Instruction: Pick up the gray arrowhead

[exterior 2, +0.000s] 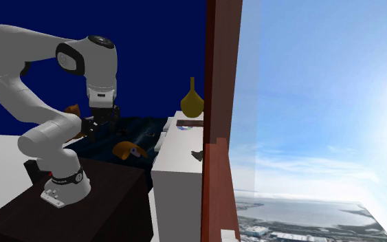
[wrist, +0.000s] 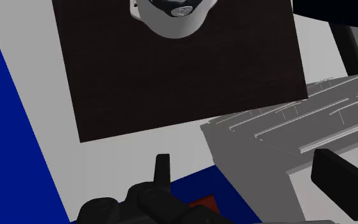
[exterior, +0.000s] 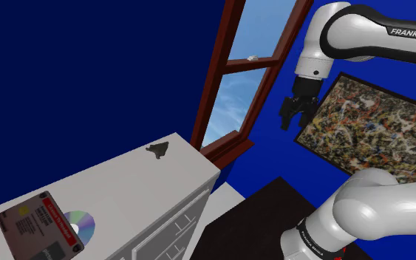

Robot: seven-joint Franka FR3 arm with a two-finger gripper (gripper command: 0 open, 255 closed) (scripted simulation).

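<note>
Arm is raised, well apart from white cabinet at shoulder view's left. Gripper is spread and empty, likely ready for approach. Dark arrowhead lies flat on cabinet's far end, near window.

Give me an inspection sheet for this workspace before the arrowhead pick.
Surface: white drawer unit top, flat.
Job's things: gray arrowhead lies near the unit's end by the window, untouched.
Clutter: grey case with a red label, a disc at its edge, and a yellow vase at the other end.
Grippers: hand open, empty, up in the air off the unit, well apart from the arrowhead.
Cables: nothing seen.
Surroundings: brown window frame with sky beyond, blue walls, a speckled painting, dark stand top.
</note>
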